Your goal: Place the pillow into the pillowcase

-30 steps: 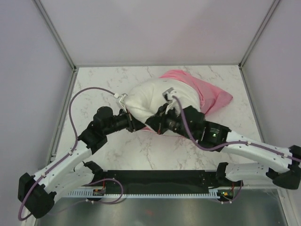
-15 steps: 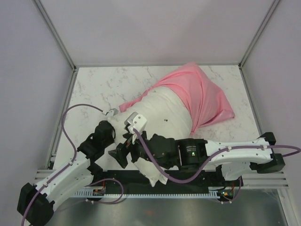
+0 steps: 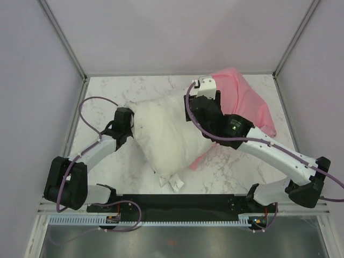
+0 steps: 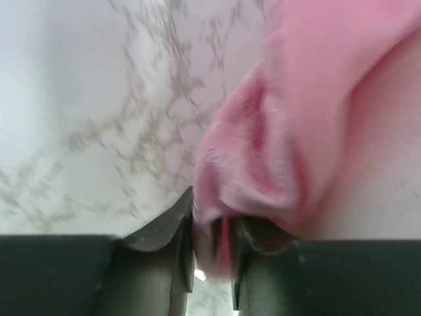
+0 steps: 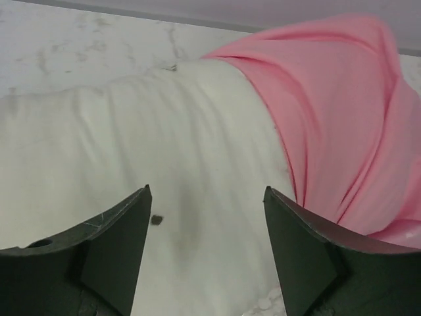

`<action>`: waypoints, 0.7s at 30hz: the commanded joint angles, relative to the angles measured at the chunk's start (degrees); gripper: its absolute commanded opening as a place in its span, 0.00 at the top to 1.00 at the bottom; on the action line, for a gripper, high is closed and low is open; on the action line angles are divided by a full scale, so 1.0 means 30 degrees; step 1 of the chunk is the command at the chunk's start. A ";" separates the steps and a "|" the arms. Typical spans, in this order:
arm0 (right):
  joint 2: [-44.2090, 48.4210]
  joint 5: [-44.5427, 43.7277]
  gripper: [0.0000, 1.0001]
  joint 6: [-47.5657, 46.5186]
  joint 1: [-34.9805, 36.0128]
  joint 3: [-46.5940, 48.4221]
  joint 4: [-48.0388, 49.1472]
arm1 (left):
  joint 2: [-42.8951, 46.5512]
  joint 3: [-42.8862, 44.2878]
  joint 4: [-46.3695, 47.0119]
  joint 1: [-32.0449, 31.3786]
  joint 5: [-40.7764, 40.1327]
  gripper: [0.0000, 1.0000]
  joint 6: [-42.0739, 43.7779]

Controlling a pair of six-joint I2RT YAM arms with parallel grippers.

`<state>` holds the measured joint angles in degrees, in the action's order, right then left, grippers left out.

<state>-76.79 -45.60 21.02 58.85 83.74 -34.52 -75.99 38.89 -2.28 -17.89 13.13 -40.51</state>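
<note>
On a marbled worktop (image 3: 107, 97), a plain white pillow (image 3: 169, 134) lies slantwise, its far right end tucked under the mouth of a pink satin pillowcase (image 3: 247, 99) that bunches up toward the far right corner. Most of the pillow is bare: the near left stretch, down to the corner nearest the arms' bases, shows no pink on top. A thin strip of the case peeks out from beneath the pillow's near right edge.

The left tool (image 4: 214, 220) is at the pillow's left edge. Its wrist view shows the two fingers pinched together on a gathered fold of pink satin, held just above the worktop. The overhead view does not show how that fold joins the rest of the case, because the pillow hides it.

The right tool (image 5: 206, 191) hovers over the pillow close to the pink hem. Its fingers are spread wide with nothing between them, white fabric below and the edge of the case just to the right.

By the look of it, the job is under way but far from done. One end of the pillow appears to be inside the opening, and roughly the greater part is outside. What is left, on this showing, is to draw the case along the pillow's length until the near left end is covered, and then settle the corners.
</note>
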 commanded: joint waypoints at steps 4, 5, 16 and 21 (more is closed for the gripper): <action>-0.2728 -0.1498 0.26 -0.1116 -0.3938 0.0676 -0.1471 | 0.1010 0.2181 -0.2164 0.1270 -0.3612 0.17 0.1377; -0.3138 -0.1469 0.27 -0.1290 -0.4407 0.0853 -0.1442 | 0.1389 0.2182 -0.2342 0.1624 -0.3468 0.11 0.1230; -0.6716 -0.2259 0.34 -0.3195 -0.6345 0.2321 -0.1061 | 0.6196 0.2589 -0.4305 0.2594 -0.4583 0.01 0.1228; -0.6571 -0.1937 0.38 -0.3313 -0.6345 0.1181 -0.1178 | 0.6374 0.3380 -0.4687 0.1050 -0.2092 0.00 0.1375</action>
<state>-97.08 -49.41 12.88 40.25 88.27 -37.26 -56.93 46.37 -14.79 -11.27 2.50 -38.04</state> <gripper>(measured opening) 0.628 0.993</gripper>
